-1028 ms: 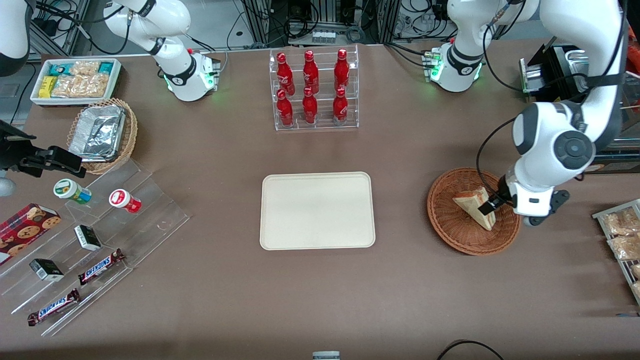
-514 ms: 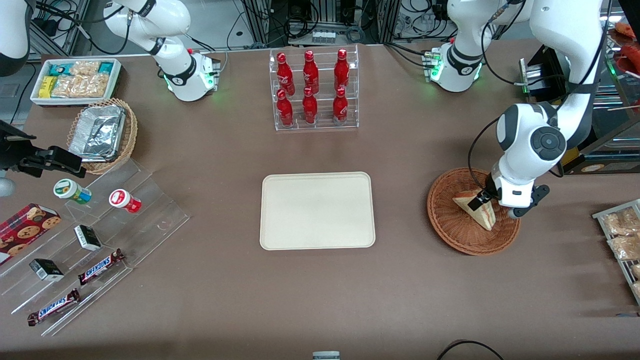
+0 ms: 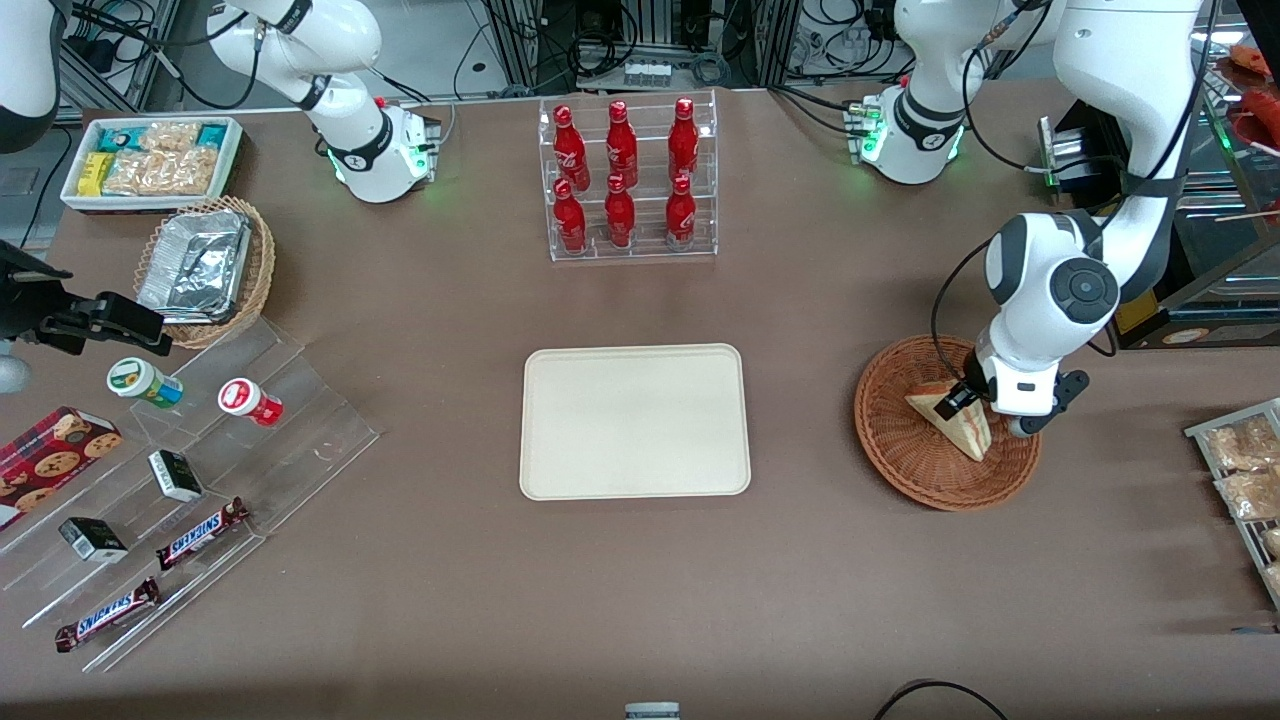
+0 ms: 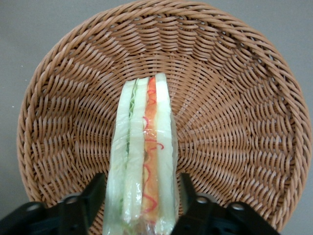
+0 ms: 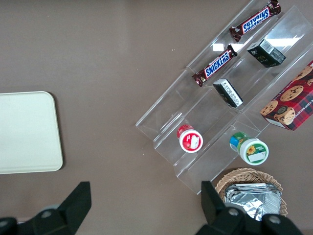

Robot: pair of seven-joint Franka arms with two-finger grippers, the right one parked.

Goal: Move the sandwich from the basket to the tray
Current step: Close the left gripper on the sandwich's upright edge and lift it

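Note:
The sandwich (image 3: pixel 952 424), a pale wedge in clear wrap with red and green filling, lies on edge in the round reddish-brown basket (image 3: pixel 900 470) toward the working arm's end of the table. My gripper (image 3: pixel 958 402) is down in the basket, open, with one black finger on each side of the sandwich (image 4: pixel 144 156). Thin gaps of wicker (image 4: pixel 234 98) show between the fingers (image 4: pixel 98 188) and the bread. The cream tray (image 3: pixel 634 420) lies flat in the middle of the table, beside the basket, with nothing on it.
A clear rack of red bottles (image 3: pixel 625 180) stands farther from the camera than the tray. Stepped acrylic shelves with snack bars and cups (image 3: pixel 190 470) and a tan foil-tray basket (image 3: pixel 205 265) sit toward the parked arm's end. Packets on a rack (image 3: pixel 1245 470) lie beside the basket.
The working arm's wrist has swung in and moved slightly toward the tray, bringing the gripper over the sandwich's wide end. The sandwich and basket have not moved.

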